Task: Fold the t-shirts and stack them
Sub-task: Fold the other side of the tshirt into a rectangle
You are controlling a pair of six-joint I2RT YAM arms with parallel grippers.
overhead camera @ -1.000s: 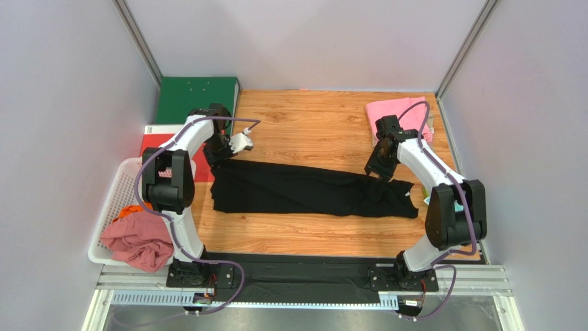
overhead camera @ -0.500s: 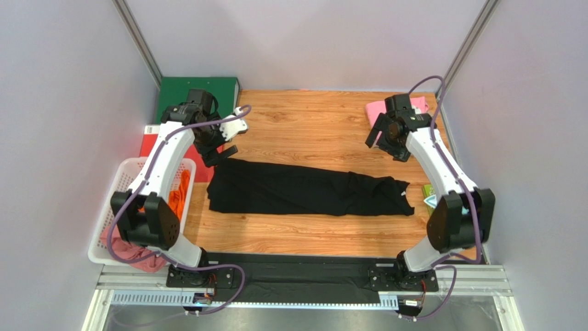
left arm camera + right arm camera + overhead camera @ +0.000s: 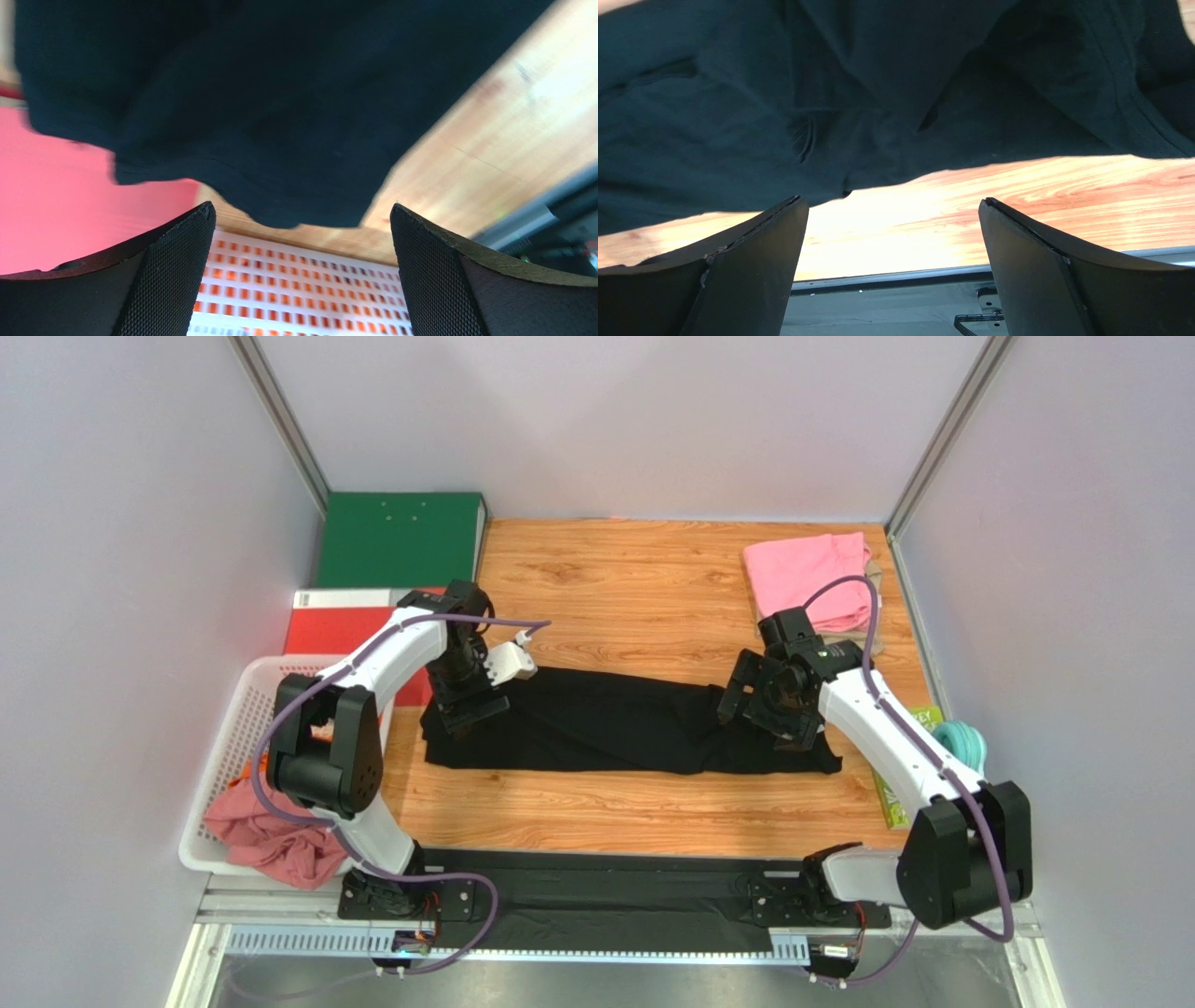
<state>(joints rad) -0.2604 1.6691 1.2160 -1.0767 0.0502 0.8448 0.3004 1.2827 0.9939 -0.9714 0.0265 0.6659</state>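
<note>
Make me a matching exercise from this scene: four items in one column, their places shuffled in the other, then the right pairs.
Items:
1. black t-shirt
2. pink t-shirt
3. green binder
4. white basket

Places:
A. far left corner, by the back wall
B. laid out in a long strip across the middle
C. near left side
D. far right corner

Pairs: 1-B, 2-D, 3-A, 4-C
</note>
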